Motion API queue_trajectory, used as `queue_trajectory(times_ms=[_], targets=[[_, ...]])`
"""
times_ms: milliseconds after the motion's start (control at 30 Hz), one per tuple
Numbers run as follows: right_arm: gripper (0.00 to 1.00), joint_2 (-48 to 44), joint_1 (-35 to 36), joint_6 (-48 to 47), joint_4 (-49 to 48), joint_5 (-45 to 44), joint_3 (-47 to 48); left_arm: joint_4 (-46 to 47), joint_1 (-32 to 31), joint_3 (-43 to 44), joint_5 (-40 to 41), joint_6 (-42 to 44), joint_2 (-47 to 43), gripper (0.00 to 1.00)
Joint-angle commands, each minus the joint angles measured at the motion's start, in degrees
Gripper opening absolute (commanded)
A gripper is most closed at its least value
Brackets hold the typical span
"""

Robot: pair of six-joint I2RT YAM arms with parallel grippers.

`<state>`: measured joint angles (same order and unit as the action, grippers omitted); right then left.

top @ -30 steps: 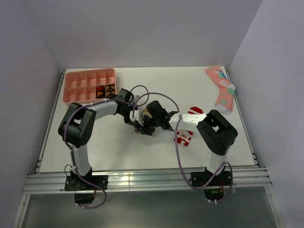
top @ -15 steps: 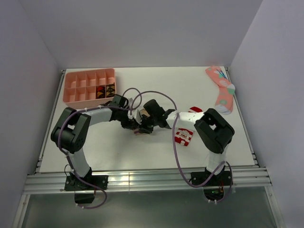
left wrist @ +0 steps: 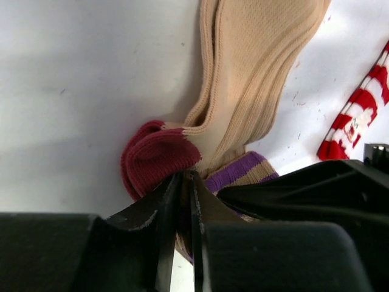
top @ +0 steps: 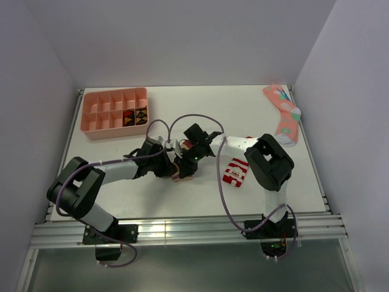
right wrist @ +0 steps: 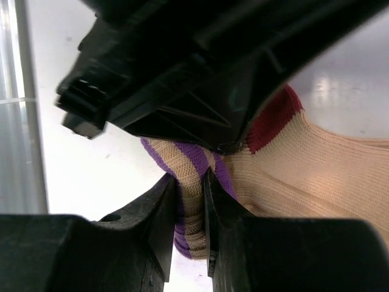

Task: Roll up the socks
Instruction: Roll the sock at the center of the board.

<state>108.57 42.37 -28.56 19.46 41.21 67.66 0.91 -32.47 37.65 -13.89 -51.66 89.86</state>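
Note:
The tan sock lies at mid-table, with its dark red heel and purple-striped cuff bunched between my two grippers. In the top view a tan and purple scrap of the sock shows under them, and a red and tan part behind them. My left gripper has its jaws a thin slit apart, with the sock's fabric pinched at the tips. My right gripper is shut on the striped cuff. The two grippers touch tip to tip. The red-and-white striped sock lies flat to the right, apart from both.
A pink sock with teal and grey pattern lies at the far right edge. A pink compartment tray with dark items in two cells stands at the back left. The right arm's upper link hangs beside the striped sock.
Both grippers have shifted toward the near side with the tan sock. The left arm has stretched out lower. The right jaws have closed onto the cuff.

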Motion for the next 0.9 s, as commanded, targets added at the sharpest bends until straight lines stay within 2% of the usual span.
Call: queue_trajectory(times_ms=[0, 267, 400, 600, 867], targets=[[0.22, 2.86, -1.67, 0.61, 8.91, 5.54, 4.66, 0.48, -1.89, -3.98, 10.01, -0.98, -2.23, 0.2], [0.22, 7.79, -3.08, -1.41, 16.48, 8.8, 10.47, 5.68, -2.95, -8.11, 15.11, -2.22, -9.52, 0.24], [0.22, 10.07, -3.43, -2.55, 19.81, 9.67, 12.84, 8.49, -3.83, -10.49, 18.46, -2.66, -14.09, 0.29], [0.22, 14.02, -3.79, -3.44, 24.74, 11.43, 17.24, 12.36, -5.06, -14.17, 23.38, 1.28, -21.73, 0.35], [0.23, 20.0, -4.05, -6.33, 33.35, 14.77, 25.23, 27.38, -8.4, -22.7, 23.91, 8.68, -25.53, 0.45]])
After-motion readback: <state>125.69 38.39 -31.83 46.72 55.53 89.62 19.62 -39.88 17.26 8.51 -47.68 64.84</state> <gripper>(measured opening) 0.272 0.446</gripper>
